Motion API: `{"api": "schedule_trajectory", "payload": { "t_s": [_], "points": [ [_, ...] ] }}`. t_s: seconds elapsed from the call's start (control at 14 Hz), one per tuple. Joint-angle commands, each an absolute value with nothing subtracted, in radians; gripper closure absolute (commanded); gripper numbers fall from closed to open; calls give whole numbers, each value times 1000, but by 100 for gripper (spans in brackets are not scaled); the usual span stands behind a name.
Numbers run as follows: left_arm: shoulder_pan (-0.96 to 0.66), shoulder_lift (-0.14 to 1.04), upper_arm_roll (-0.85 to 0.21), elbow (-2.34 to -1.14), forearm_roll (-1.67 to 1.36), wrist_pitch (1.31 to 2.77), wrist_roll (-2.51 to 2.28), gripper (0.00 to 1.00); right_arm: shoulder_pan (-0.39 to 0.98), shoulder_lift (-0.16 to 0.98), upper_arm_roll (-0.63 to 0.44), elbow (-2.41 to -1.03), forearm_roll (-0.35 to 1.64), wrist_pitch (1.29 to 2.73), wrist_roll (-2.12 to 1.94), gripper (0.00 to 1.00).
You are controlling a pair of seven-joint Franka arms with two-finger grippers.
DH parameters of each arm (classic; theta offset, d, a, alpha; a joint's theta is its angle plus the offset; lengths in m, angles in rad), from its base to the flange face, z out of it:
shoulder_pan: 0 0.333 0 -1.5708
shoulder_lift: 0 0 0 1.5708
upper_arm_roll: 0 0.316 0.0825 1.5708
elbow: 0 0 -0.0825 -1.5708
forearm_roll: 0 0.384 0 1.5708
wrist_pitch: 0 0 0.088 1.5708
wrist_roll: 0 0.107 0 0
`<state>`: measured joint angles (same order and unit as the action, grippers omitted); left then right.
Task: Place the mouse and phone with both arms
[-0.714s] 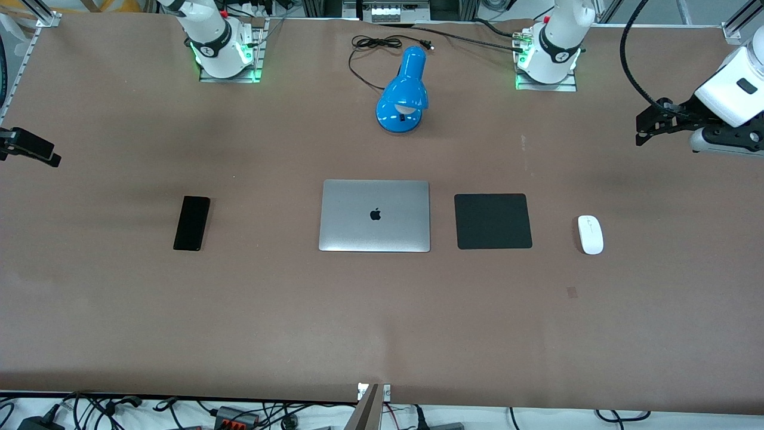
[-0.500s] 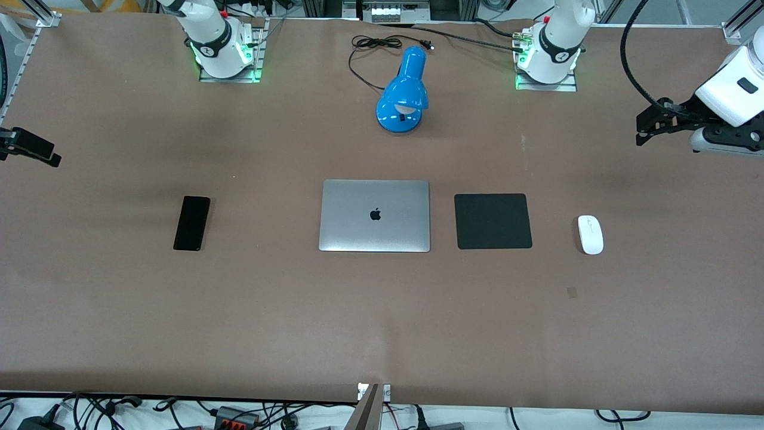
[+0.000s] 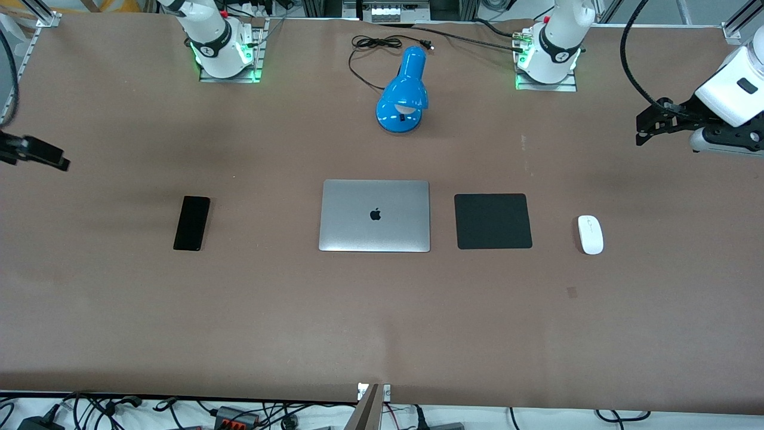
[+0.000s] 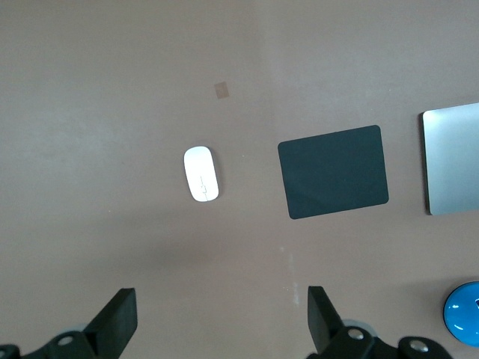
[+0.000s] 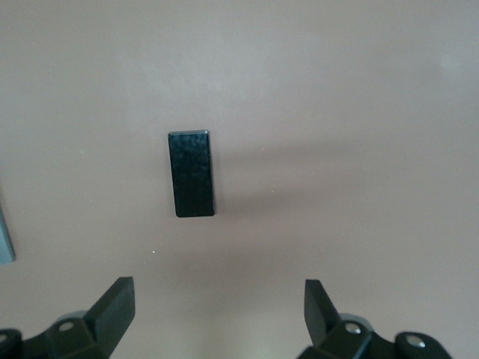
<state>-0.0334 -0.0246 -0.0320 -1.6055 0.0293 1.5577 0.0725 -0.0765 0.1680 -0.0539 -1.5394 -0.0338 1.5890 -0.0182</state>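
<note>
So far we log nothing placed: phone [image 5: 191,173] under released right pincer [image 5: 217,310], mouse [image 4: 201,173] under released left pincer [image 4: 221,321]; both lifts remain.

Brown table [image 3: 382,310] covering, matte, faint creases. Aluminium frame rails [image 3: 27,51] at corners. Cables and plugs [image 3: 227,413] along table edge nearest front camera. Even overhead light.

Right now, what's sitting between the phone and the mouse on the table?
In the front view, the closed silver laptop and the black mouse pad lie between the phone and the mouse.
</note>
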Motion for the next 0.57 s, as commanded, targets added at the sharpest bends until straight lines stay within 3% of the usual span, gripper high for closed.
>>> {"api": "schedule_trajectory", "payload": {
  "t_s": [0.0,0.29,0.5],
  "points": [
    [-34,8,-34,-1571,17,1517,72,0,-66,309,-40,-1519,-40,1609,-8,0],
    [-14,18,-22,-1572,18,1390,71,0,-45,480,-40,-1531,-32,1719,-5,0],
    [11,126,-18,-1566,18,1391,77,0,-8,517,-38,-1630,-5,1849,96,0]
  ]
}}
